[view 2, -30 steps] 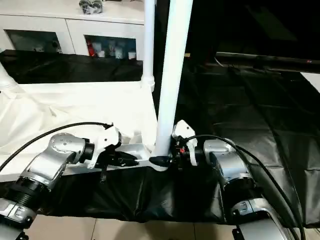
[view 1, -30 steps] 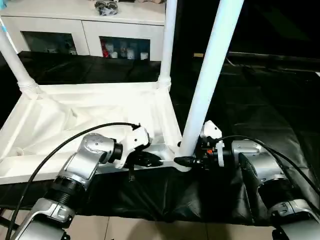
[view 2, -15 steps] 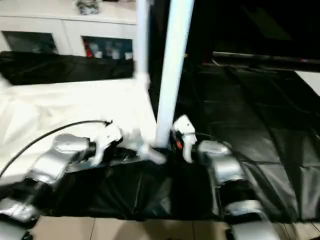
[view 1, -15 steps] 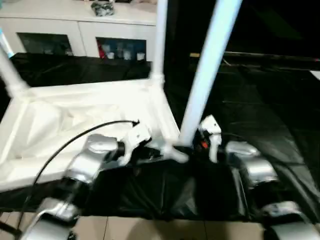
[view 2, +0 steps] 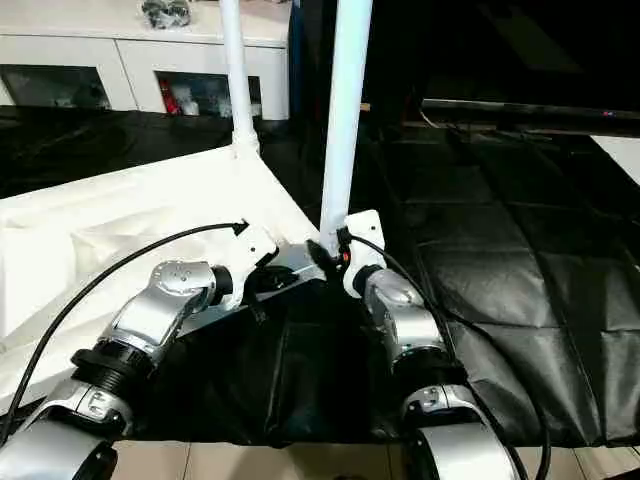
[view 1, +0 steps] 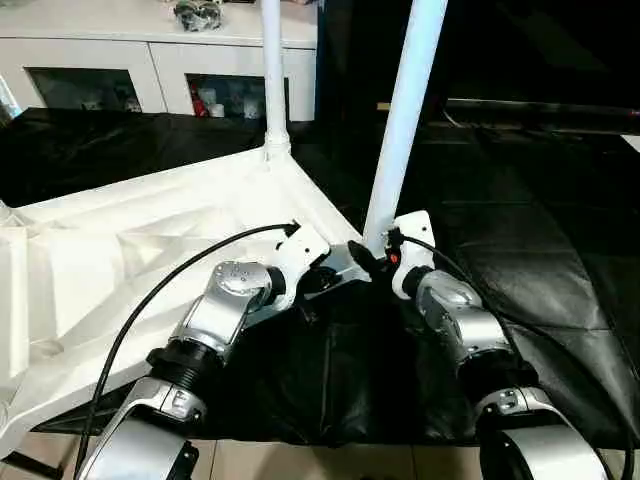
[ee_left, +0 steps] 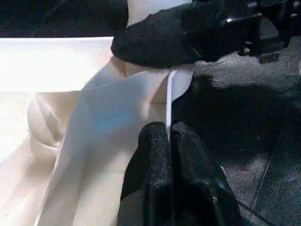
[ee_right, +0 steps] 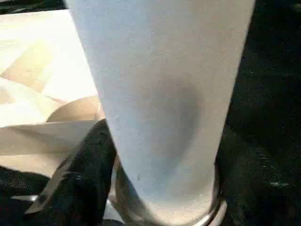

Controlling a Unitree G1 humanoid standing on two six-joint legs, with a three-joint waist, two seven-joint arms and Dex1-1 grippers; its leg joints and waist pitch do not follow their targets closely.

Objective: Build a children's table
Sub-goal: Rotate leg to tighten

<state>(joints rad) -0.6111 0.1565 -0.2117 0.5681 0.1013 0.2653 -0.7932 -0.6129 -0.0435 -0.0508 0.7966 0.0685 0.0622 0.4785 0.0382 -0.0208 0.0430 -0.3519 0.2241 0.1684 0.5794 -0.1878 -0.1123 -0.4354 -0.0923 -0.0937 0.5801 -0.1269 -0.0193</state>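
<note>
The children's table lies upside down: its white tabletop (view 1: 150, 240) rests on the black-draped work table. One white leg (view 1: 403, 120) stands upright in the near corner socket, another leg (view 1: 271, 70) in the far corner. My left gripper (view 1: 322, 280) is shut on the tabletop's thin near rim (ee_left: 168, 94), just beside that near corner. My right gripper (view 1: 368, 258) holds the near leg (ee_right: 160, 103) at its base. One black finger (ee_right: 80, 183) lies against the leg, and the other is hidden behind it.
A white glass-door cabinet (view 1: 150, 50) stands behind the work table. The black cloth (view 1: 520, 220) stretches out to the right of the tabletop. Tiled floor (view 1: 330, 460) shows below the table's front edge, between my forearms.
The tabletop has turned on the cloth: its near corner with the leg now sits farther from me and its edges run diagonally. Both grippers moved along with that corner.
</note>
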